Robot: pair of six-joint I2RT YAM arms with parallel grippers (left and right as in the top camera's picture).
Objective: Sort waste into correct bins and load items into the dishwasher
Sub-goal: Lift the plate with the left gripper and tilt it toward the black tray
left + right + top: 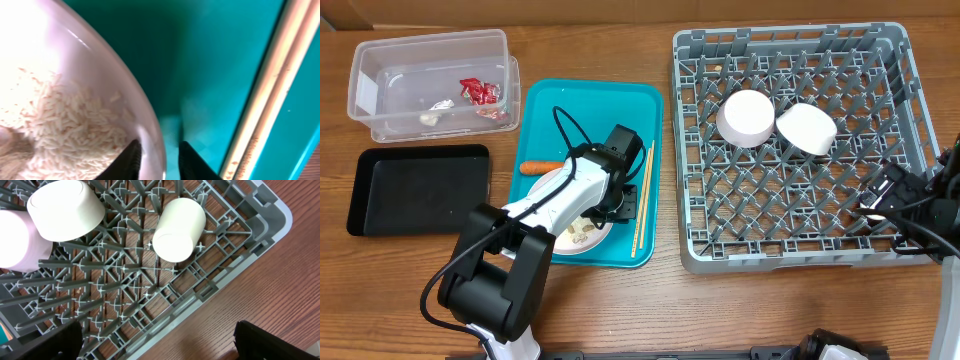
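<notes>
My left gripper (612,205) (159,161) is closing on the right rim of the round white plate (560,190) (115,65), which lies flat on the teal serving tray (540,105) (210,55). White crumbs (65,125) and tan scraps (582,233) lie on the plate. The orange carrot (540,167) lies behind the plate, and the chopsticks (642,205) (270,100) lie to its right. Two white bowls (747,118) (807,128) (65,207) and the cup (179,230) lie in the grey rack (790,250) (125,280). My right gripper (885,195) (160,345) is open and empty over the rack's right front corner.
The clear tub (380,60) at the back left holds red wrappers (480,92) and white wads (428,118). The black tray (415,185) lies in front of it, left of the teal tray. Bare wooden table runs along the front.
</notes>
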